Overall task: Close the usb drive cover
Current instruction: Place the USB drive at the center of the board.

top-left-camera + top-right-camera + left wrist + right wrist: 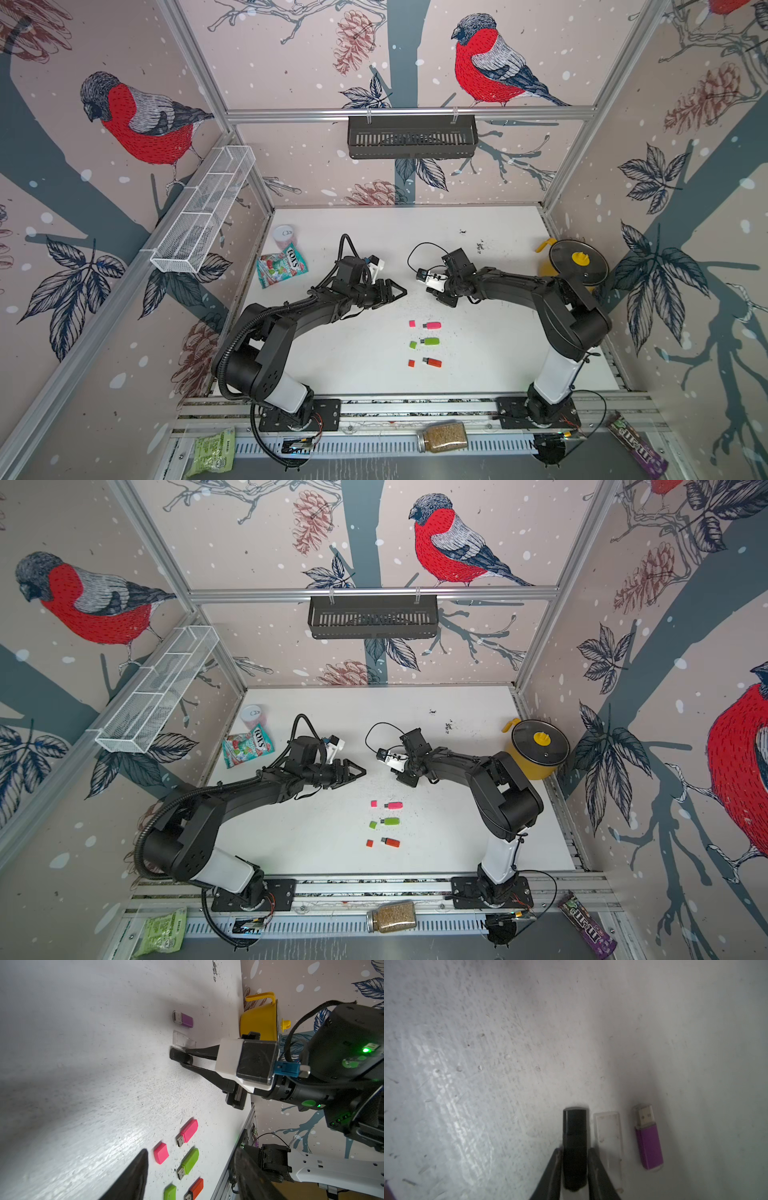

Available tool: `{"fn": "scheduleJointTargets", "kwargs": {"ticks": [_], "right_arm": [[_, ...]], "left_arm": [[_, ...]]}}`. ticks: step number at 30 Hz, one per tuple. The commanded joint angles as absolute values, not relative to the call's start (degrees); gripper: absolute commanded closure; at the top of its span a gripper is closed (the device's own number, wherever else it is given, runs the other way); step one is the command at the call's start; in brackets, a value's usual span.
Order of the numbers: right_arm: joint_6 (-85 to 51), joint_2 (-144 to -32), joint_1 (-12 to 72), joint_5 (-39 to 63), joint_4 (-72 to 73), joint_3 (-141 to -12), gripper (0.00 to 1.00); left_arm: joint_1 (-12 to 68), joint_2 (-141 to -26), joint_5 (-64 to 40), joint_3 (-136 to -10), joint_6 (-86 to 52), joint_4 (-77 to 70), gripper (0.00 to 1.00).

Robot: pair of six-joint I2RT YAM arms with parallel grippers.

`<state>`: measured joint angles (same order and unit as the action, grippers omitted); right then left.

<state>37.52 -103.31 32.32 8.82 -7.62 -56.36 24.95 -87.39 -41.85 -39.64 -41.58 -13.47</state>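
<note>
right gripper (574,1150) is clamped on the black usb drive (574,1124), jaws against both long sides, drive lying low on the table (488,1053); a seam across its body suggests to me the cover is already on, can't confirm how fully; left gripper (397,292) hangs spread wide and empty, close to the right one

risks as I see them: clear cover (609,1136) lies just beside one finger, between the black drive and the purple usb drive (649,1142); any sideways drift on pull-out would nudge it into the purple one and skew both; it's transparent on white, so I expect a poor target, and thin enough to squirt out of a pinch; purple plug is under its own clear cover; if the black cover is only half seated, letting go could leave it loose

around: pink usb drive (433,325), green usb drive (431,341), orange usb drive (433,362) in a column nearer the arm bases; pink cap (412,323), green cap (413,344), orange cap (411,363) each lie apart off the plug end; left gripper is near the pink pair, a low sweep could scatter them; yellow pot (550,276), candy bag (282,266) and can (283,236) sit at the edges, not in the way; in both top views the right wrist hides the black and purple drives
</note>
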Motion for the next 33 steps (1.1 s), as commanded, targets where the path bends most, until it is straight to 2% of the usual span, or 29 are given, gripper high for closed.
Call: {"fn": "scheduleJointTargets", "kwargs": {"ticks": [1,22,25,29,33], "right_arm": [[37.74,-103.21,32.45,7.47,-11.66,-56.08,0.75],[41.46,-102.13,31.55,8.40,-15.30,-54.16,0.79],[41.26,-102.06,31.56,8.61,-15.20,-54.16,0.76],[41.18,-101.83,31.56,9.95,-15.71,-54.90,0.64],[41.06,-100.97,31.45,11.26,-15.70,-55.42,0.62]], "left_arm": [[24.79,-86.59,-41.49,-39.22,-41.17,-14.94,0.35],[24.79,-85.78,-41.57,-38.58,-41.42,-15.23,0.35],[24.79,-85.65,-41.57,-38.47,-41.40,-15.36,0.35],[24.79,-85.28,-41.53,-38.47,-41.51,-15.20,0.35],[24.79,-84.75,-41.31,-38.35,-41.48,-14.76,0.35]]}}
